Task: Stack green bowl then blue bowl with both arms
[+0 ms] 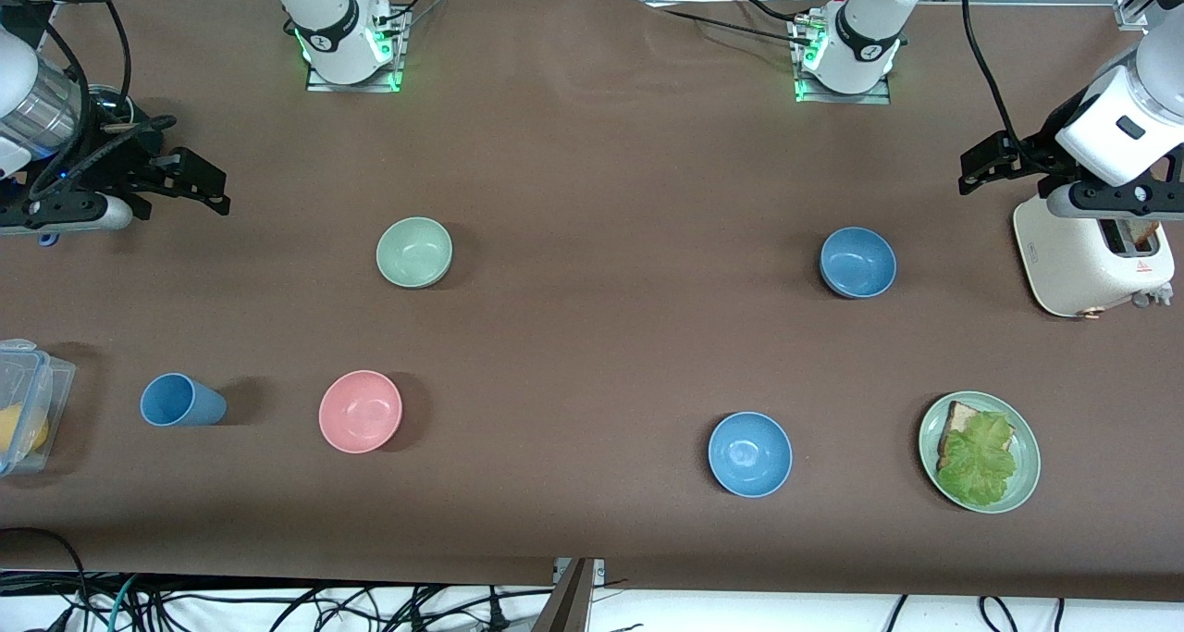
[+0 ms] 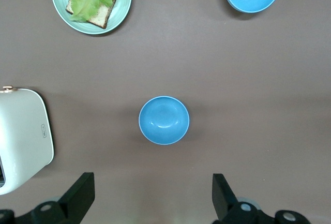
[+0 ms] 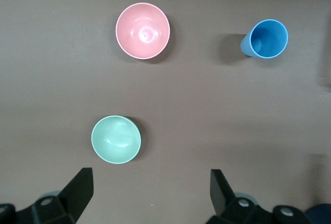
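Both arms wait raised at the table's two ends, each wrist turned so its camera looks straight down. The left gripper [image 1: 982, 165] and the right gripper [image 1: 203, 188] hang with fingers spread wide, holding nothing

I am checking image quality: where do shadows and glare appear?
Front view: soft shadows fall beside the green bowl and pink bowl, toward the left arm's end. Left wrist view: faint glare inside the blue bowl. Right wrist view: the cup casts a shadow.
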`<state>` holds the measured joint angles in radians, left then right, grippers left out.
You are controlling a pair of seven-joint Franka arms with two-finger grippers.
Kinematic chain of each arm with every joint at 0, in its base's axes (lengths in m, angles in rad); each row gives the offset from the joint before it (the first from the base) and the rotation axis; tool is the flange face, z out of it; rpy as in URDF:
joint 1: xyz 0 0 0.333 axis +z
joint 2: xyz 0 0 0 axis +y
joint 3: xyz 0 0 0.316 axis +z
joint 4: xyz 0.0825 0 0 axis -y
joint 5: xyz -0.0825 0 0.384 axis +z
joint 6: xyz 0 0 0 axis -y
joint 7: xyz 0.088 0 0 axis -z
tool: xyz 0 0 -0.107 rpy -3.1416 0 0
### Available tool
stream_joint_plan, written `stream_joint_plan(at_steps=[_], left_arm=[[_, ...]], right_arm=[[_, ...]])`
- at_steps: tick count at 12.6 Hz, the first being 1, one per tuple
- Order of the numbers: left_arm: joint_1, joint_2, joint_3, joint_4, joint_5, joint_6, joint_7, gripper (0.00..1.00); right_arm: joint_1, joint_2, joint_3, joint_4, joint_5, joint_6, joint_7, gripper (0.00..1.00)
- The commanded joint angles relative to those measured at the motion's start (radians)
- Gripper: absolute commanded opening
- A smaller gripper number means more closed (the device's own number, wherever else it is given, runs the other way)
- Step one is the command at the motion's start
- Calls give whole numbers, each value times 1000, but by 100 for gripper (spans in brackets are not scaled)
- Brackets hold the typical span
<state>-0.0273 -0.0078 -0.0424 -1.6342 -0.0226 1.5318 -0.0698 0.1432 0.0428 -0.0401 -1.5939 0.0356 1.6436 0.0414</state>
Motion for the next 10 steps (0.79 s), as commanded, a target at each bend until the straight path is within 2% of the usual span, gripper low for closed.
stream_joint_plan(at_steps=[1,10], left_arm=[[4,-15,-2,-6,-5,-10,-4,100],[4,-17,-2,-6,-5,-12,-4,100]], right_arm=[[-11,-1,2,6,-2,-1,6,100],[-2,104,5,-6,-14,-15,-8,100]])
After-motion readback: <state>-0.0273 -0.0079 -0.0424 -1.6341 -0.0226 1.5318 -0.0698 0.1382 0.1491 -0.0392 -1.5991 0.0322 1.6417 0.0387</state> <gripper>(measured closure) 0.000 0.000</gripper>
